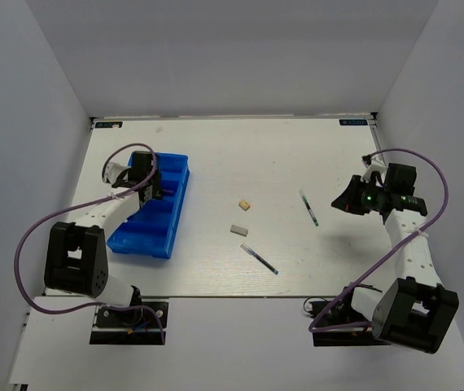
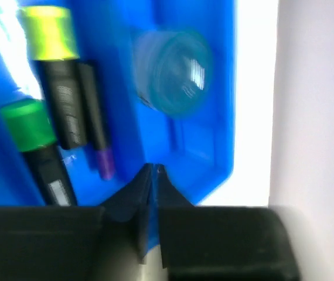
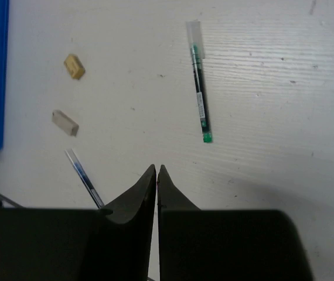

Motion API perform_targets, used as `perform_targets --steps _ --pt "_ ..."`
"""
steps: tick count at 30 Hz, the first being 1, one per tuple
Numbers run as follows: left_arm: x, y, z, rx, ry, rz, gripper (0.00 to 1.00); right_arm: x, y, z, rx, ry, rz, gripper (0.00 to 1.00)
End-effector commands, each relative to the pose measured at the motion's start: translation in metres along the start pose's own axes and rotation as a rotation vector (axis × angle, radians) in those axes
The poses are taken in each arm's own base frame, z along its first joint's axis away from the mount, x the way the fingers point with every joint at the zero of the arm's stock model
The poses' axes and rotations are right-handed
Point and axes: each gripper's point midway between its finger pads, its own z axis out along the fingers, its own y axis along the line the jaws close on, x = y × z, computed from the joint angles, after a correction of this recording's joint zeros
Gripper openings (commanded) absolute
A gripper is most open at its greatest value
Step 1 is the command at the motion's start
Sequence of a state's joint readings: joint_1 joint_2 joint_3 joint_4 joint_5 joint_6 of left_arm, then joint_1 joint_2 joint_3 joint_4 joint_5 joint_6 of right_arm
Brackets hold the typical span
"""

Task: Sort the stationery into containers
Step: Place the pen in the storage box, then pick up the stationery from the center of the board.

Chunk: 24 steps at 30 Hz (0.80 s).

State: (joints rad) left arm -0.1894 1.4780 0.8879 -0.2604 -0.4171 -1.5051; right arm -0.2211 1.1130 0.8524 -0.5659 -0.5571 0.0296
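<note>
The left gripper (image 2: 153, 171) has its fingers pressed together, empty, over the long bright-blue plastic tray (image 2: 205, 149). Ahead to its left, three black highlighters lie lengthwise in the tray. The green-capped one (image 2: 41, 152) and the yellow-capped one (image 2: 61, 82) point their caps away, and the purple-capped one (image 2: 96, 117) points its cap toward the gripper. Farther ahead stands the round teal jar (image 2: 173, 73).

The right gripper (image 3: 156, 171) is also closed on nothing. The thin dark-blue pen (image 3: 85, 175) lies slanted just to its left. The slim green pen (image 3: 199, 88) lies ahead, pointing its tip back at the gripper.

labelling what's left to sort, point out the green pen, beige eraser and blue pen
green pen (image 3: 200, 93), right wrist view, middle of barrel
beige eraser (image 3: 74, 66), right wrist view, top face
blue pen (image 1: 260, 259), top external view, mid barrel
</note>
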Motion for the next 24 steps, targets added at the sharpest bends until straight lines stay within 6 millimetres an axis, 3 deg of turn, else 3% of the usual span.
perform_targets --steps 1,2,3,4,5,6,7,8,9,10,11,12,13,14,15,16,17,20,22,23,24 --pt "0.007 -0.071 -0.04 0.241 0.12 0.147 0.0 0.002 0.025 0.005 -0.153 0.019 -0.118 0.0" --pt "0.012 -0.072 -0.047 0.275 0.145 0.313 0.0 0.006 0.025 0.009 -0.171 0.042 -0.153 0.0" --pt "0.015 -0.091 -0.063 0.314 0.183 0.366 0.0 0.006 0.04 0.013 -0.22 0.063 -0.203 0.0" --pt "0.043 -0.093 -0.082 0.375 0.335 0.431 0.0 0.01 0.038 0.022 -0.232 0.092 -0.248 0.0" --pt "0.057 -0.093 -0.093 0.459 0.39 0.59 0.0 0.018 0.042 0.034 -0.257 0.149 -0.258 0.0" --pt "0.082 -0.095 -0.115 0.548 0.512 0.652 0.04 0.008 0.052 0.038 -0.262 0.153 -0.316 0.0" --pt "0.093 -0.08 -0.125 0.52 0.592 0.705 0.14 0.012 0.051 0.041 -0.262 0.197 -0.329 0.21" --pt "0.101 -0.081 -0.14 0.571 0.644 0.821 0.38 0.015 0.055 0.057 -0.28 0.258 -0.352 0.31" --pt "0.124 -0.063 -0.158 0.595 0.703 0.981 0.46 0.017 0.068 0.066 -0.271 0.288 -0.425 0.39" --pt "0.121 -0.03 -0.171 0.515 0.768 1.131 0.51 0.022 0.068 0.077 -0.268 0.322 -0.443 0.49" --pt "0.131 -0.009 -0.179 0.486 0.753 1.248 0.6 0.023 0.076 0.087 -0.26 0.34 -0.498 0.52" --pt "0.126 0.007 -0.181 0.48 0.747 1.357 0.65 0.029 0.087 0.094 -0.266 0.359 -0.535 0.53" --pt "0.127 0.043 -0.173 0.419 0.781 1.409 0.65 0.021 0.086 0.106 -0.226 0.347 -0.566 0.54" --pt "0.118 0.038 -0.191 0.501 0.725 1.414 0.77 0.031 0.097 0.118 -0.236 0.376 -0.576 0.6" --pt "0.119 0.071 -0.182 0.47 0.755 1.438 0.77 0.028 0.107 0.13 -0.224 0.374 -0.611 0.6" --pt "0.108 0.063 -0.201 0.569 0.711 1.412 0.78 0.037 0.113 0.143 -0.212 0.4 -0.63 0.65" --pt "0.106 0.064 -0.204 0.6 0.691 1.407 0.84 0.043 0.111 0.155 -0.192 0.427 -0.627 0.67" --pt "0.09 0.081 -0.214 0.68 0.623 1.396 0.84 0.035 0.136 0.173 -0.165 0.403 -0.708 0.67" --pt "0.079 0.088 -0.218 0.724 0.572 1.388 0.86 0.044 0.142 0.194 -0.143 0.428 -0.742 0.67" --pt "0.077 0.098 -0.213 0.708 0.562 1.392 0.87 0.034 0.149 0.204 -0.125 0.4 -0.763 0.67" --pt "0.07 0.094 -0.223 0.762 0.519 1.368 0.87 0.039 0.149 0.213 -0.107 0.416 -0.776 0.67"
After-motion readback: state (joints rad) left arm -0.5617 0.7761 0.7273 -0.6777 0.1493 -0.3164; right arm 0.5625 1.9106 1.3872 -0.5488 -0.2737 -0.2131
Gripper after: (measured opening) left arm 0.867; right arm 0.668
